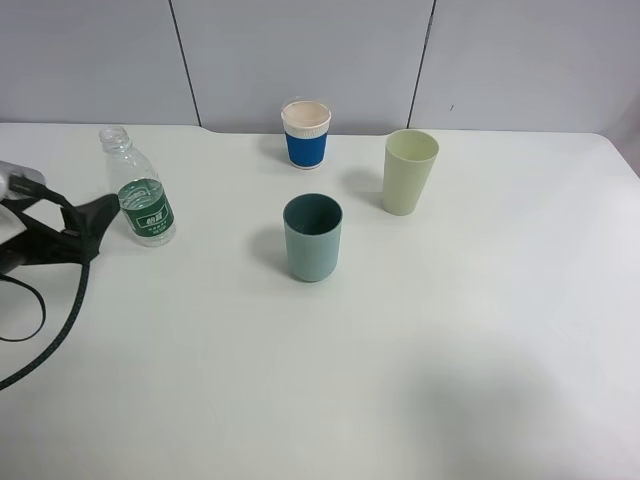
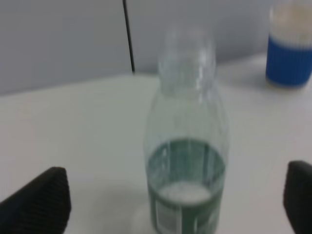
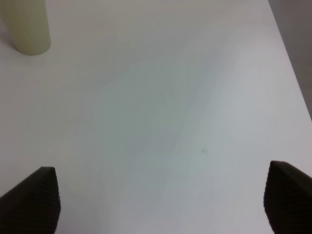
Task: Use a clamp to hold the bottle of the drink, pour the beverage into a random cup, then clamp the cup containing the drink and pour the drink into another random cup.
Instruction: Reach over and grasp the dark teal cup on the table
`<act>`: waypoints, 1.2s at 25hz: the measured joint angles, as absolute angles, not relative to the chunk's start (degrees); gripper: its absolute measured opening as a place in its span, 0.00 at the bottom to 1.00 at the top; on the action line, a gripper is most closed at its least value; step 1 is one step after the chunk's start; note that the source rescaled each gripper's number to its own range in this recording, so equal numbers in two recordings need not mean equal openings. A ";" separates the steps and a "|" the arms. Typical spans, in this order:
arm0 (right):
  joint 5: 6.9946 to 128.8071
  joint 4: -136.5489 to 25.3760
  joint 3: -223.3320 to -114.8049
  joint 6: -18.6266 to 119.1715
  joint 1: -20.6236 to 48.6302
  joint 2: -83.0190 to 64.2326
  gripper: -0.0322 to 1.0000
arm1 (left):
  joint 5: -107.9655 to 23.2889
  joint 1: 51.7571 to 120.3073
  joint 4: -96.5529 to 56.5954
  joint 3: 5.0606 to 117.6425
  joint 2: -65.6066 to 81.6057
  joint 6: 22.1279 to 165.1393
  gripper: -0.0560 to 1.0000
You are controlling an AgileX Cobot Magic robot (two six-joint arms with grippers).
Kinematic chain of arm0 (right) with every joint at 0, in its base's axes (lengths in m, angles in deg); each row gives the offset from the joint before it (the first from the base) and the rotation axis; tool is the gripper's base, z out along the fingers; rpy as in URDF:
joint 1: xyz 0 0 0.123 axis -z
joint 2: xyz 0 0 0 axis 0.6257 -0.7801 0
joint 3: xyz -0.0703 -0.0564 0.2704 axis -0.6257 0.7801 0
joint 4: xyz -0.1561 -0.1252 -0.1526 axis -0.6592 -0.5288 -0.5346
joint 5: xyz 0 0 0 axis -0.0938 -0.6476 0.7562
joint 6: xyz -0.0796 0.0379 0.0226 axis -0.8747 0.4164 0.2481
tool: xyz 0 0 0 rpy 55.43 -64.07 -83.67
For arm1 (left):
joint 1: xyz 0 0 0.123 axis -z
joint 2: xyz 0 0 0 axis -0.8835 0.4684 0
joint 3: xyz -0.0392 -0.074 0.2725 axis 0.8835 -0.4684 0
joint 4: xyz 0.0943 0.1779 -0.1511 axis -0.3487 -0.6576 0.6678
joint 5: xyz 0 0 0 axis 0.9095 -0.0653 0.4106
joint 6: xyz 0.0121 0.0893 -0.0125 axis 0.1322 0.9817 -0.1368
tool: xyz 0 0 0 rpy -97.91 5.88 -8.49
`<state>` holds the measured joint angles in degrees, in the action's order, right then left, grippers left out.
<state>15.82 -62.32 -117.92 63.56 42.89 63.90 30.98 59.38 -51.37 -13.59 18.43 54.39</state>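
Left wrist view: left tool point(image 2: 168, 204) released, its matte black fingers point(image 2: 36, 202) straddling the upright bottle point(image 2: 187, 161) without touching, level with the green label point(image 2: 187, 170), where the clear plastic wall is straightest for a grip, I judge. Beyond it on the smooth white worktop point(image 2: 73, 122) stands a ribbed blue paper cup point(image 2: 288, 61). Right tool point(image 3: 161, 200) is released too, empty; the pale green cup point(image 3: 27, 27) is far ahead.

This looks like a robotics lab or test bench. A bare, matte white tabletop point(image 1: 480, 350) fills the view, backed at 12 o'clock by plain pale grey wall panels point(image 1: 300, 50) split by thin dark seams. At 9 o'clock a black robot arm point(image 1: 60, 235) reaches in over the edge, trailing a braided black cable point(image 1: 72, 305) across the surface.
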 joint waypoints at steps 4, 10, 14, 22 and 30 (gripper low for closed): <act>15.82 -62.32 -117.92 63.56 42.89 63.90 0.53 | 28.98 59.38 -50.31 -13.76 6.77 48.40 0.94; 15.82 -62.32 -117.92 63.56 42.89 63.90 0.53 | 18.66 59.38 -50.26 -13.82 -7.79 42.48 0.97; 15.82 -62.32 -117.92 63.56 42.89 63.90 0.53 | 16.37 59.38 -54.00 -13.27 -16.24 40.07 0.97; 15.82 -62.32 -117.92 63.56 42.89 63.90 0.53 | 12.80 59.38 -57.11 -7.88 -27.77 38.71 0.97; 15.82 -62.32 -117.92 63.56 42.89 63.90 0.53 | -30.64 59.44 -56.29 4.07 -41.18 29.26 0.97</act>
<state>15.82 -62.32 -117.92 63.56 42.89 63.90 -30.64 59.44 -56.29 4.07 -41.18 29.26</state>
